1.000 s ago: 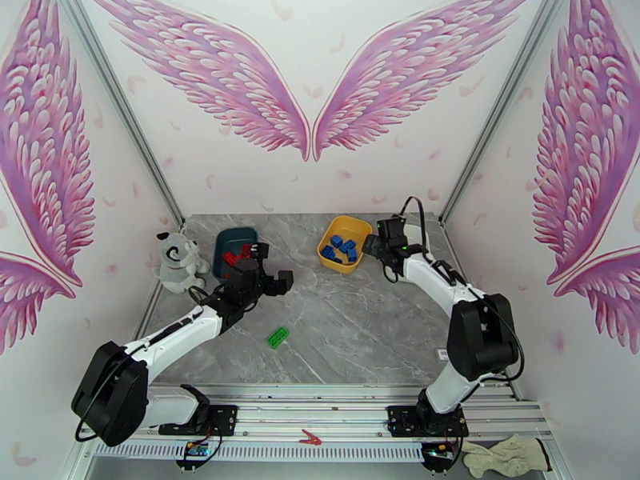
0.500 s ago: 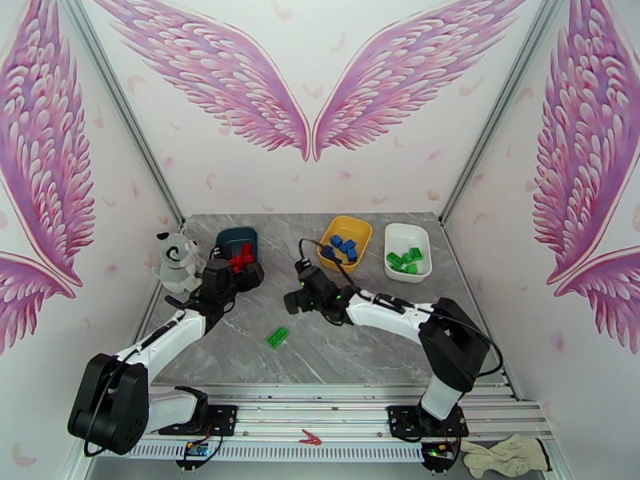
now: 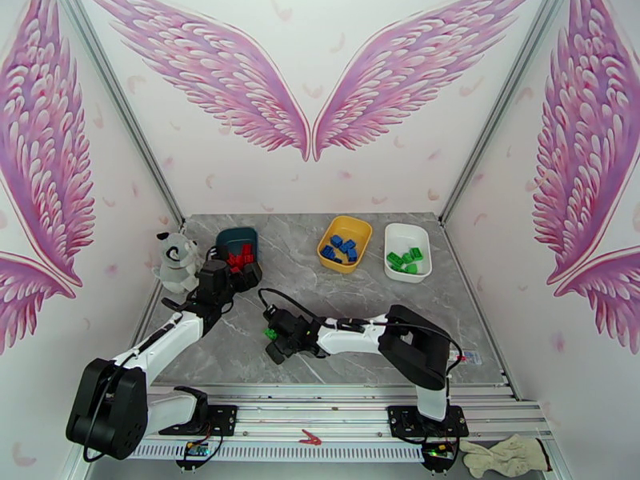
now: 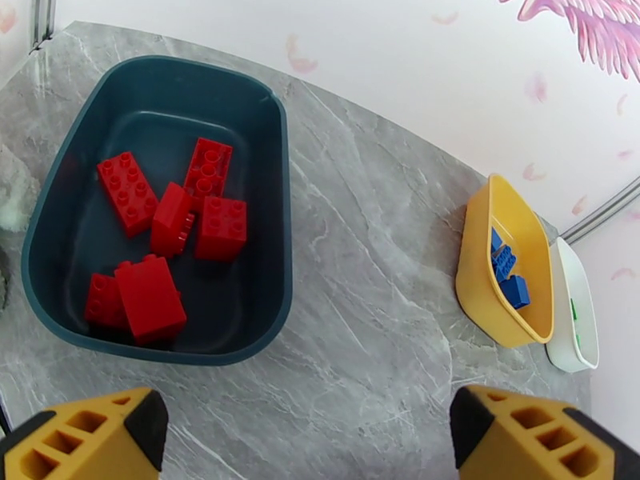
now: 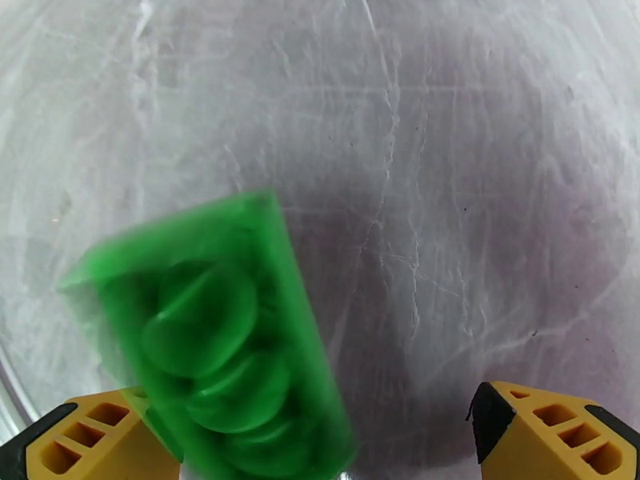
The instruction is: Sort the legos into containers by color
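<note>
One green lego (image 5: pixel 216 338) | right pincer (image 3: pixel 274 346) spread wide over it

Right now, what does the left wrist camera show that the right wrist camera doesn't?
Left wrist camera: a dark teal tray holding red bricks, a yellow tray with blue bricks, and a white tray beside it. Right wrist camera: one green brick, close and blurred. Both: the grey marble table and that arm's own open tool, the left tool or the right tool.
</note>
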{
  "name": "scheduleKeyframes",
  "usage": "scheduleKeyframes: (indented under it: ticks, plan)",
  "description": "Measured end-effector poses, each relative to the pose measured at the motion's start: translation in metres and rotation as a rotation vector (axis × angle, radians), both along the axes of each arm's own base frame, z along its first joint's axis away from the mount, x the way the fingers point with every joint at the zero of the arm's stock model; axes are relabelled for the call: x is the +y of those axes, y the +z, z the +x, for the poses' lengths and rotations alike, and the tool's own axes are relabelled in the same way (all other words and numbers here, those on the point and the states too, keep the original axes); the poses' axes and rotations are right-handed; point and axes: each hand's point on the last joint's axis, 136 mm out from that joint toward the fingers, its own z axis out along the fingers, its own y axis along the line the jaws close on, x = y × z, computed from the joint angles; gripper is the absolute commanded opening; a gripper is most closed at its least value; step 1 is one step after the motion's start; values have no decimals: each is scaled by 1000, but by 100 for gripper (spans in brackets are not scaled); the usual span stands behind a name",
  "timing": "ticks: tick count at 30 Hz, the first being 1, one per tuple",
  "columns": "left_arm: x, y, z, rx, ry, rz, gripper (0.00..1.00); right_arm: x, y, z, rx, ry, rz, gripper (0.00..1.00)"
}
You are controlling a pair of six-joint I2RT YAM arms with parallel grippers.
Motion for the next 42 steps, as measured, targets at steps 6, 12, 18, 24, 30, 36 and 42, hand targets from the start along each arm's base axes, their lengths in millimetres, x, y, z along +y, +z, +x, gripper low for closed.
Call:
scheduleKeyframes:
  ticks: [6,12,18,24,30,36,42]
  plan:
    - [0,1,0,-2,1,-1,99,5,0,7,-19,-12,-5,99]
    - [1,1,0,-3,3,-2,99,9,1,11,-23,-21,-7,91]
    - [1,2,1,-7,4,-6,99,10,1,15,-38,-40,-14,74]
    - [-1,4,1,-14,-1,-15,99,7,1,17,-45,-62,-21,45]
    - [-2,4,1,-13,-7,-22,99,3,2,19,-60,-75,-30,27]
    - [-6,4,2,-12,-20,-37,99,-15,3,18,-62,-102,-42,20]
    - [-22,-14,4,26,-72,-53,99,-63,15,42,-39,-246,25,19]
